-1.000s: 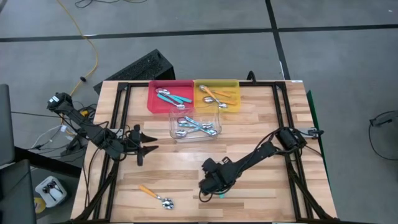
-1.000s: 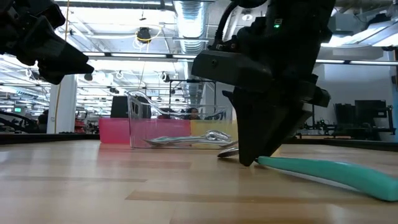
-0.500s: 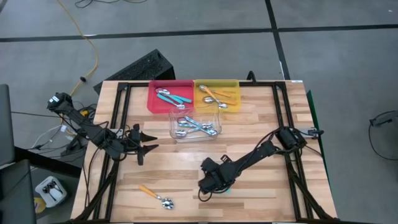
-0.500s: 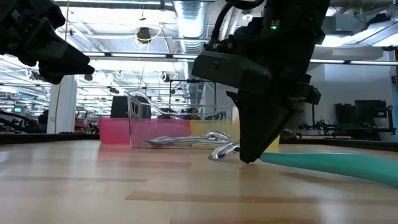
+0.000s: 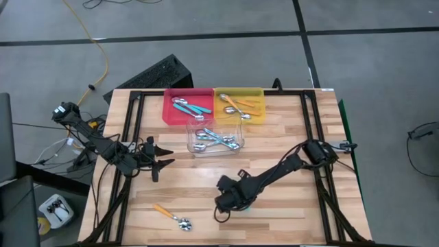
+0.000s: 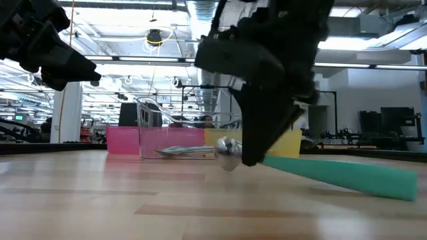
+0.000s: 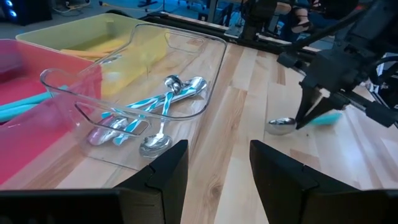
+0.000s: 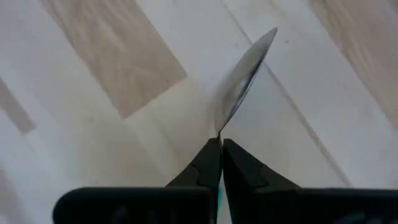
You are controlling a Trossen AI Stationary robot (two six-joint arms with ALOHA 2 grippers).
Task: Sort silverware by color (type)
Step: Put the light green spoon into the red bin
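My right gripper (image 5: 222,208) is shut on a teal-handled spoon near the table's front middle. In the low view the spoon's metal bowl (image 6: 228,153) sticks out on one side of the fingers and its teal handle (image 6: 347,175) on the other. My left gripper (image 5: 162,163) hovers open at the table's left, holding nothing. An orange-handled spoon (image 5: 171,215) lies flat near the front left. More spoons lie in the red tray (image 5: 169,110), the yellow tray (image 5: 256,96) and the clear tray (image 5: 191,145). My right gripper pinches the spoon at its thin neck (image 8: 219,134), just behind the bowl, between the two fingertips. The fingers come steeply from above and lie across the spoon. The bowl (image 8: 244,78) stands on edge, just above the wood. Whether the handle's end (image 6: 405,189) touches the table, I cannot tell.
The three trays stand together at the table's far middle. Black frame rails (image 5: 130,147) run along the left and right sides. Bare wood lies between the held spoon and the clear tray.
My right gripper has rolled its wrist over the teal spoon and shifted slightly toward the table's left. The spoon, flat on the wood a second ago, has come up at its bowl end and turned onto its edge.
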